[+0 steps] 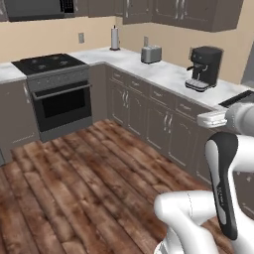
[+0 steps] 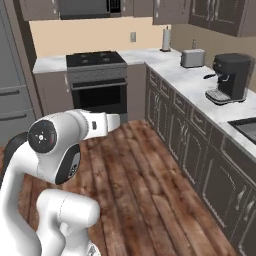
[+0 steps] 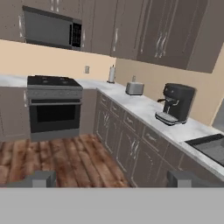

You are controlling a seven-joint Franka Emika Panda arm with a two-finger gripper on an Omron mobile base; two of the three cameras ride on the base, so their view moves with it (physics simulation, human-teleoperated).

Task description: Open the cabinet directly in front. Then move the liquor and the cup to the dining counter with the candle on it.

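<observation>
Above the wooden floor (image 1: 74, 168), the pincer (image 3: 111, 178) hangs spread and empty, facing the cabinet (image 3: 164, 33), presumably readied for a handle.

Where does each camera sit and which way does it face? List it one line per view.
Left base view: behind the arm on its left, facing the stove and corner worktop.
Right base view: behind the arm on its right, facing the same stove and coffee machine.
Hand view: on the hand, level toward the corner; open gripper at bottom.
All three share the stove, toaster and coffee machine.
</observation>
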